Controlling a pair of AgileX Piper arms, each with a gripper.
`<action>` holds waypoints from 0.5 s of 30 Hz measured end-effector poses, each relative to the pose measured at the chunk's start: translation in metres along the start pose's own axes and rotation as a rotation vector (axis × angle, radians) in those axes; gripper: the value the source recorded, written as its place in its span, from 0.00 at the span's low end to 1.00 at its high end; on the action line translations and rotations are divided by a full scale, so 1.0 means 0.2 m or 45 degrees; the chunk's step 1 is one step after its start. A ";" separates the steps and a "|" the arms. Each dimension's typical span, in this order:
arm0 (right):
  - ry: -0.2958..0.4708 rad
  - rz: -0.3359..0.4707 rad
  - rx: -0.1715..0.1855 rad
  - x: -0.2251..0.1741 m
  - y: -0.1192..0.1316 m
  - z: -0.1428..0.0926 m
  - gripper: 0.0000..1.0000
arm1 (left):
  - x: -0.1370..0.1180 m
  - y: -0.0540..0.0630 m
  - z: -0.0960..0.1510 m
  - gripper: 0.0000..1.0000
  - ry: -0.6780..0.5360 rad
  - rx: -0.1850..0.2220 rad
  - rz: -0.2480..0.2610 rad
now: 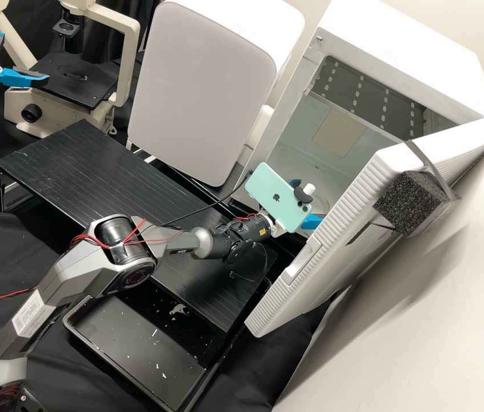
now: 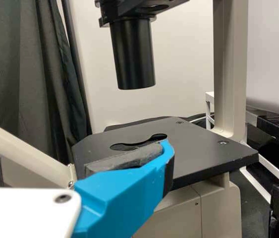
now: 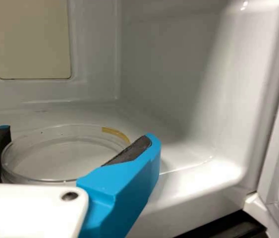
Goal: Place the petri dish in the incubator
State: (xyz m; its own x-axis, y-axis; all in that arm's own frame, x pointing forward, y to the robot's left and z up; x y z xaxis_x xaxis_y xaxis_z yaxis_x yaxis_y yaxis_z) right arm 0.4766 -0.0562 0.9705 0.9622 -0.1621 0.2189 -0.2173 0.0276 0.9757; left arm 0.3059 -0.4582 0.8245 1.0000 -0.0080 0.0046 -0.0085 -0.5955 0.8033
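Fingers of the right gripper (image 3: 77,136) clamp the petri dish (image 3: 62,153) between them, inside the incubator (image 1: 419,63) – likely light, stiff, slick, brittle, best pinched gently across its rim – those of the left gripper (image 1: 25,56) stand apart.

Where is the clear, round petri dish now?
In the right wrist view, the petri dish is inside the white incubator, at the right arm's blue-and-white pincer.

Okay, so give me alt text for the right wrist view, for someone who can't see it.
A clear petri dish is between the blue jaws of the right gripper, inside the white incubator. A yellowish strip shows on the dish.
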 end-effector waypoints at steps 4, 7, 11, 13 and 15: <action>-0.001 -0.001 0.000 0.00 0.00 0.00 0.00 | 0.00 0.00 0.00 1.00 0.000 0.000 0.000; -0.001 -0.001 0.000 0.00 0.00 0.00 1.00 | 0.00 0.00 0.00 1.00 0.000 0.000 0.000; -0.001 -0.001 -0.001 0.00 0.00 0.00 1.00 | 0.00 0.00 0.00 1.00 0.000 0.000 0.000; -0.001 -0.001 -0.007 0.00 0.00 0.00 1.00 | 0.00 0.00 0.00 1.00 0.000 0.000 0.000; -0.001 -0.001 -0.007 0.00 0.00 0.00 1.00 | 0.00 0.00 0.00 1.00 0.000 0.000 0.000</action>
State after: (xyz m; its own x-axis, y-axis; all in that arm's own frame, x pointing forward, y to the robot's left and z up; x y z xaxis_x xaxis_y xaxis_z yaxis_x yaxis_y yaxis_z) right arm 0.4767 -0.0566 0.9701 0.9622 -0.1630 0.2181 -0.2156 0.0331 0.9759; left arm 0.3059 -0.4582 0.8245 1.0000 -0.0080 0.0046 -0.0085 -0.5955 0.8033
